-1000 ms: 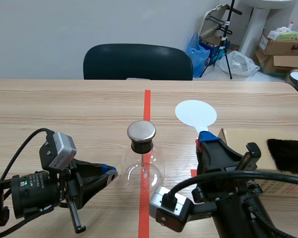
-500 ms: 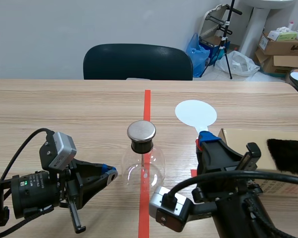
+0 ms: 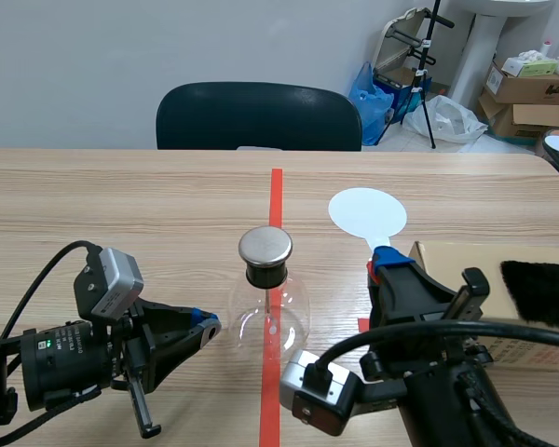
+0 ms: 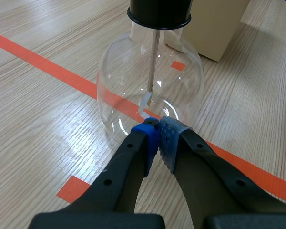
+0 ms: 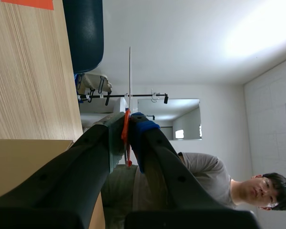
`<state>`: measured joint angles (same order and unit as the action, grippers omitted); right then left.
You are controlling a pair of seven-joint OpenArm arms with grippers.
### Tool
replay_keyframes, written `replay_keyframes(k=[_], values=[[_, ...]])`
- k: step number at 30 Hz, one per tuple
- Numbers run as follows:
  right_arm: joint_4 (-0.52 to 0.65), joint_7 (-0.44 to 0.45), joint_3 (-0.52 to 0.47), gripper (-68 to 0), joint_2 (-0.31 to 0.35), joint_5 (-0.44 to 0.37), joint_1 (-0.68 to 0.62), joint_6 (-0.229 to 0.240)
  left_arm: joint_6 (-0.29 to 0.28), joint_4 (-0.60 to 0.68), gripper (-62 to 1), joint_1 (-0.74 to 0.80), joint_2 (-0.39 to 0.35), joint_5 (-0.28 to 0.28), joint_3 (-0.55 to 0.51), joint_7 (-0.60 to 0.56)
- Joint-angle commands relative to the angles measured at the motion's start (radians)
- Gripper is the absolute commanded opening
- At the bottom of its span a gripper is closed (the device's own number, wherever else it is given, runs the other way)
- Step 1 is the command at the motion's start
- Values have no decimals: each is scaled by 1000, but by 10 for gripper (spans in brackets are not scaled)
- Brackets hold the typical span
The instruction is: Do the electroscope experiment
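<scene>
Currently the right hand (image 3: 384, 265) grips the paddle (image 3: 367, 212) near the flask (image 3: 268, 312); a careless swing could topple it. The left hand (image 3: 205, 326) sits closed, empty, alongside.

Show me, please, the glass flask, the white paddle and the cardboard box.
glass flask (image 4: 119, 95), left wrist view, its clear round wall.
white paddle (image 3: 367, 213), scene view, middle of its disc.
cardboard box (image 3: 447, 253), scene view, its bare top.

This looks like a plain lab or office room. A wood-grain counter (image 3: 121, 205) fills the lower frame, and a dark chair (image 3: 258, 115) stands at upper middle against a bare grey wall (image 3: 74, 56). Cardboard boxes (image 3: 526, 88), blue bags (image 3: 368, 93) and a black stand (image 3: 429, 74) are stored at upper right.
</scene>
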<state>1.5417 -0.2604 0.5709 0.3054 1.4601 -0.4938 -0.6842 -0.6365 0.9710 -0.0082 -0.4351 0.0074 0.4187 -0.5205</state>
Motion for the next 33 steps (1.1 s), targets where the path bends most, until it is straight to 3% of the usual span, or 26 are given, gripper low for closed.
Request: replay_keyframes(k=[1,28,33], values=[[17,0,-9,-667,7,1,12,-10,-1,25,-592,2,3,-14,0,-12],[17,4,-9,-666,7,1,12,5,-1,25,-592,2,3,-14,0,-11],[17,21,-9,-666,8,1,13,31,-1,25,-592,2,3,-14,0,-10]])
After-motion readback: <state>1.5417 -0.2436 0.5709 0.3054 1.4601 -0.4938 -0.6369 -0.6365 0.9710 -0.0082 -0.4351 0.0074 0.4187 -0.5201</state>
